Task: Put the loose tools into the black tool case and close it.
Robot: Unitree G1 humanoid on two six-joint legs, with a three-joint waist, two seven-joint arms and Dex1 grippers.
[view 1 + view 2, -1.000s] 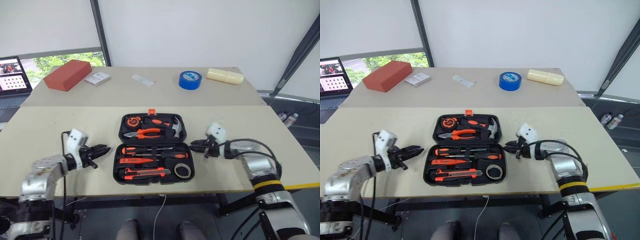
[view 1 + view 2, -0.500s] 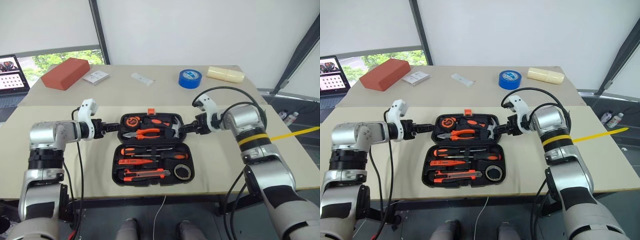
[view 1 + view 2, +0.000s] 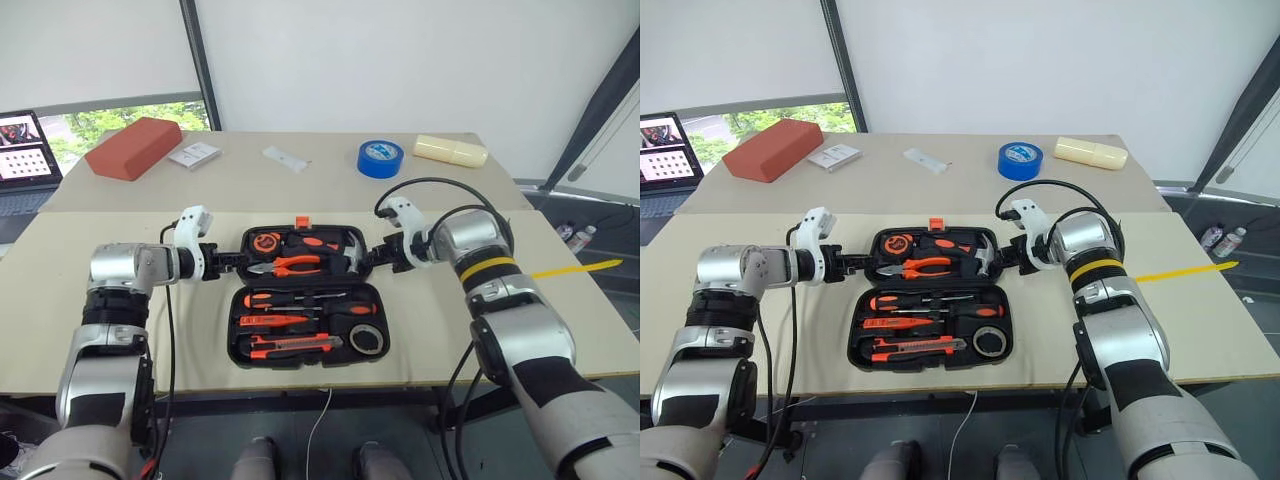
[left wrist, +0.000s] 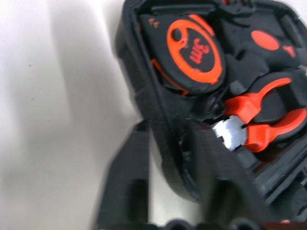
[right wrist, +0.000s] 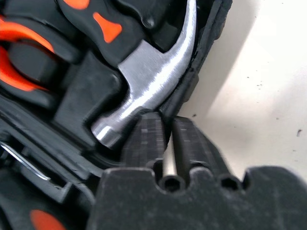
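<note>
The black tool case (image 3: 304, 297) lies open at table centre, tools slotted inside. The left gripper (image 4: 165, 158) pinches its lid rim at nine o'clock; the right gripper (image 5: 165, 139) pinches the rim at three o'clock, beside the hammer (image 5: 148, 86).

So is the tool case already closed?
No, the case lies open flat on the table, with pliers, hammer and screwdrivers showing in their slots.
</note>
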